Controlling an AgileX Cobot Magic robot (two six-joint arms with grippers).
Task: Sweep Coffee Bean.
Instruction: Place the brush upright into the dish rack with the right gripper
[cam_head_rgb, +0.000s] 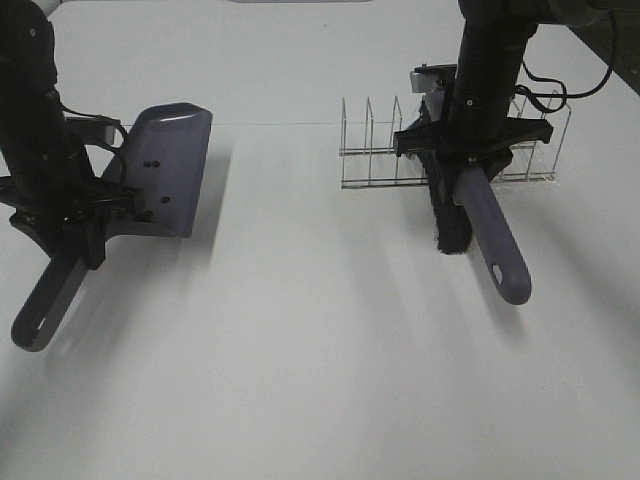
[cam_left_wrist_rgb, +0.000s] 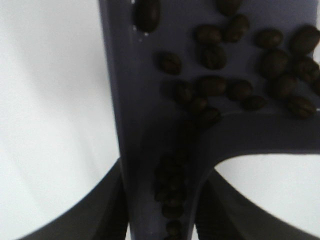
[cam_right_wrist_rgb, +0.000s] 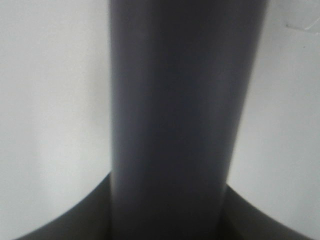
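My left gripper (cam_head_rgb: 78, 212) is shut on the handle of a grey-purple dustpan (cam_head_rgb: 172, 165), held off the white table at the left. Several dark coffee beans (cam_left_wrist_rgb: 235, 75) lie in the pan and down its handle channel in the left wrist view; a few beans (cam_head_rgb: 150, 162) show as specks from above. My right gripper (cam_head_rgb: 470, 160) is shut on the grey handle of a brush (cam_head_rgb: 492, 240), whose black bristles (cam_head_rgb: 450, 215) hang beside the rack. The right wrist view shows only the brush handle (cam_right_wrist_rgb: 175, 120) between the fingers.
A clear wire rack (cam_head_rgb: 380, 150) with upright dividers stands on the white table (cam_head_rgb: 320, 360) at the back right, right behind the brush. No loose beans show on the table.
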